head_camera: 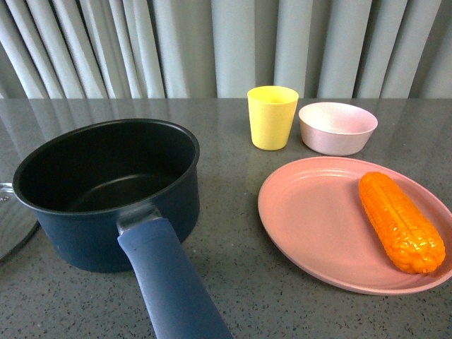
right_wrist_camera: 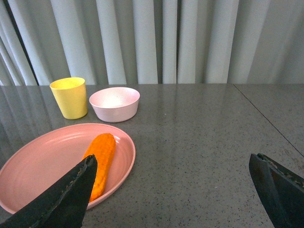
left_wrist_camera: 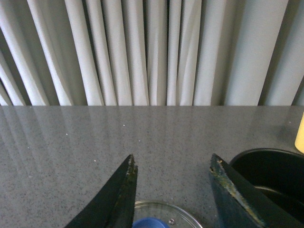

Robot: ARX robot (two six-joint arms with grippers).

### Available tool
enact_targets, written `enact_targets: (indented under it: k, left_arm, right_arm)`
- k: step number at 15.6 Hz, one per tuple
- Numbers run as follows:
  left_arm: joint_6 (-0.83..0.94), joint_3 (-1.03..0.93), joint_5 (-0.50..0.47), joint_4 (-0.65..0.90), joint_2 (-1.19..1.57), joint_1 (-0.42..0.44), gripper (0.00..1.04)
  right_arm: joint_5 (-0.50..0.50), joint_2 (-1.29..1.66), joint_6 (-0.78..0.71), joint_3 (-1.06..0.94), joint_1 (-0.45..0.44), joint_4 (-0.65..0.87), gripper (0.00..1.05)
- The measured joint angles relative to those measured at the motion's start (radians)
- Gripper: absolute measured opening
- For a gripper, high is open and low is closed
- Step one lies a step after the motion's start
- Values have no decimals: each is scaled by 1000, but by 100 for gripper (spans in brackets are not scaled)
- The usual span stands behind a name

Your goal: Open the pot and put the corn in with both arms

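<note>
The dark navy pot [head_camera: 106, 191] stands uncovered on the left of the grey table, its black inside bare and its long blue handle [head_camera: 169, 282] pointing toward me. Its glass lid [head_camera: 10, 222] lies flat on the table just left of it. In the left wrist view the lid's blue knob [left_wrist_camera: 149, 223] shows below my open left gripper [left_wrist_camera: 172, 164], with the pot's rim [left_wrist_camera: 266, 159] beside it. The orange corn [head_camera: 400, 220] lies on the pink plate [head_camera: 318, 219]. My open right gripper [right_wrist_camera: 171, 164] hovers beside the plate with the corn [right_wrist_camera: 99, 159] by one fingertip. Neither arm appears in the front view.
A yellow cup [head_camera: 272, 116] and a small pink bowl [head_camera: 337, 127] stand behind the plate. Grey curtains hang along the table's far edge. A seam in the tabletop [right_wrist_camera: 266, 118] runs to the right of the right gripper.
</note>
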Motion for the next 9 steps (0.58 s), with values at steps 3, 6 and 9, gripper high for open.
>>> enact_targets:
  k: [3,6,9]
  left_arm:
    - [-1,-105,-106,20,-72,-97,11]
    - [-3,-178,-172,-46,-197,-174,2]
    - [-3,-215,-219,-84,-297,-209,2]
  right_arm:
    - [0,0,0,0,0,0,98]
    - [0,0,0,0,0,0,98]
    - [0,0,0,0,0,0,98]
